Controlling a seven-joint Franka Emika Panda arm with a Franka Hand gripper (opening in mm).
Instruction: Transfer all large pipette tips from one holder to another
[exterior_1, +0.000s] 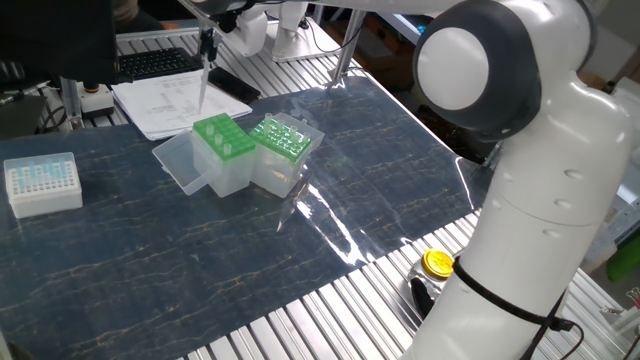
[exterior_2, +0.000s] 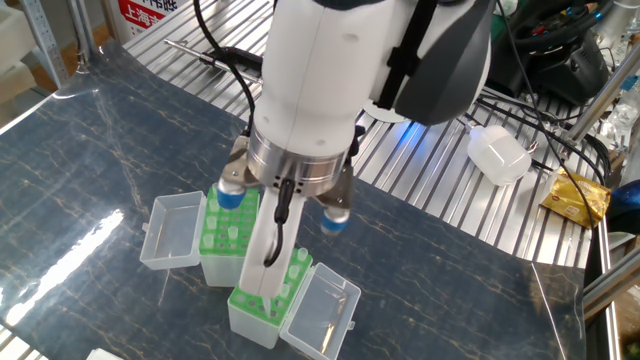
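Note:
My gripper (exterior_1: 208, 45) hangs at the back left of the table, shut on a large pipette tip (exterior_1: 204, 92), a thin clear cone pointing straight down. The tip's lower end is just above the left green holder (exterior_1: 222, 138), apart from it. A second green holder (exterior_1: 280, 138) with several clear tips stands right beside it. In the other fixed view the long white fingers (exterior_2: 262, 240) reach down over the near holder (exterior_2: 262, 303), with the far holder (exterior_2: 230, 228) behind; the tip itself is hard to make out there.
Clear hinged lids lie open beside the holders (exterior_1: 178, 160) (exterior_2: 322, 314) (exterior_2: 173, 230). A small white box of short bluish tips (exterior_1: 42, 182) stands at the far left. Papers (exterior_1: 175, 100) lie behind the holders. A yellow cap (exterior_1: 438, 262) sits by the arm's base.

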